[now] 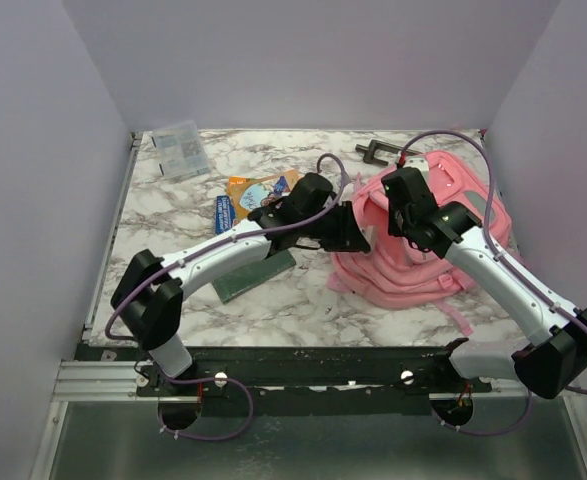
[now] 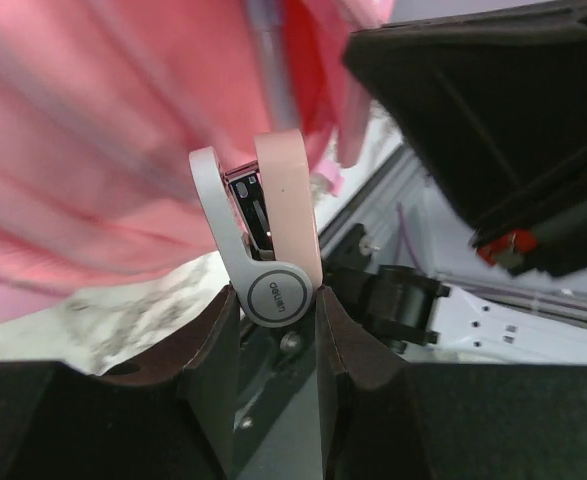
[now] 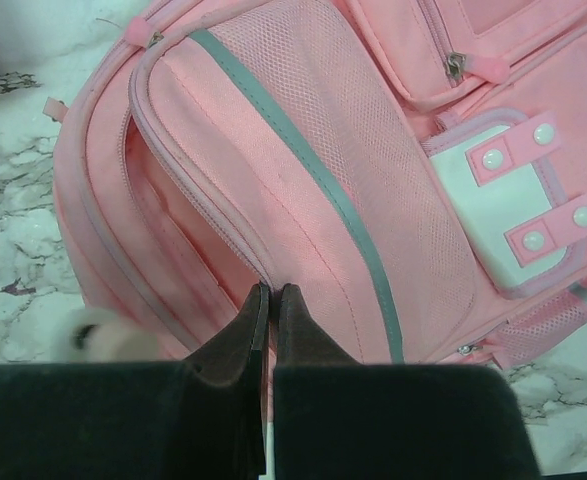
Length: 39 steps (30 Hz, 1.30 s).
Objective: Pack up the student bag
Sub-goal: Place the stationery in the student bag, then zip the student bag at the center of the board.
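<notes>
The student bag (image 1: 428, 262), pink with grey trim and a white patch (image 3: 493, 200), lies at the right of the marble table. My right gripper (image 3: 274, 292) is shut, pinching the fabric edge along the zip of the bag's (image 3: 303, 150) main opening. My left gripper (image 2: 278, 300) is shut on a pink and grey stapler (image 2: 273, 230) by its hinge end. The stapler points at the blurred pink bag (image 2: 93, 150) close in front. From above, the left gripper (image 1: 358, 232) is at the bag's left edge, close to the right gripper (image 1: 403, 225).
A clear plastic box (image 1: 180, 148) lies at the back left. An orange booklet (image 1: 258, 188), a blue item (image 1: 224, 213) and a green notebook (image 1: 253, 275) lie under the left arm. A black clamp (image 1: 378, 150) sits behind the bag. Walls enclose the table.
</notes>
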Tool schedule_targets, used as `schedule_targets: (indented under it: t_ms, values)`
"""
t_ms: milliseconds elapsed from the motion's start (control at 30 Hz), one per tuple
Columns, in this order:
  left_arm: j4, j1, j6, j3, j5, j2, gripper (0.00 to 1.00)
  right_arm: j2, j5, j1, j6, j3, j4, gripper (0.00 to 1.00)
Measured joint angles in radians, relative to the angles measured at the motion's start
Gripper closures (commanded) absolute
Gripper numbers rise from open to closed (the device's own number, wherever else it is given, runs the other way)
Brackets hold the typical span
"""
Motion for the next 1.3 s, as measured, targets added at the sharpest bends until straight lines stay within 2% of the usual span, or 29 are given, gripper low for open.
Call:
schedule_targets:
  t_ms: [133,300,367,600,667,900,1033,1167,1300]
  values:
    - [0.063,-0.039,-0.076,0.080,0.060,0.122,1.00,0.000,-0.021,-0.001,0.010,0.004,-0.002,1.00]
    - [0.092,-0.042,-0.141,0.188,0.084,0.256,0.91,-0.002,-0.035,-0.001,0.014,0.013,-0.005,0.99]
    - [0.096,-0.040,-0.164,0.216,0.084,0.290,0.80,-0.002,-0.039,-0.001,0.014,0.015,-0.006,0.99]
    - [0.094,-0.027,-0.192,0.226,0.066,0.315,0.30,-0.002,-0.040,-0.001,0.013,0.015,-0.006,1.00]
    - [0.097,-0.027,-0.183,0.224,0.057,0.312,0.24,-0.002,-0.040,-0.001,0.013,0.015,-0.006,0.99]
    - [0.100,-0.015,-0.125,0.158,0.040,0.244,0.22,-0.010,-0.045,-0.001,0.013,0.008,-0.006,0.99]
    - [0.110,0.014,-0.061,0.067,0.039,0.143,0.24,-0.017,-0.060,-0.001,0.010,0.005,-0.006,0.99]
    - [0.123,0.086,0.010,0.050,0.050,0.072,0.26,-0.035,-0.100,-0.001,0.004,-0.013,-0.007,0.99]
    - [0.140,0.165,0.038,0.080,0.098,0.072,0.26,-0.067,-0.182,-0.001,0.001,-0.079,0.005,0.99]
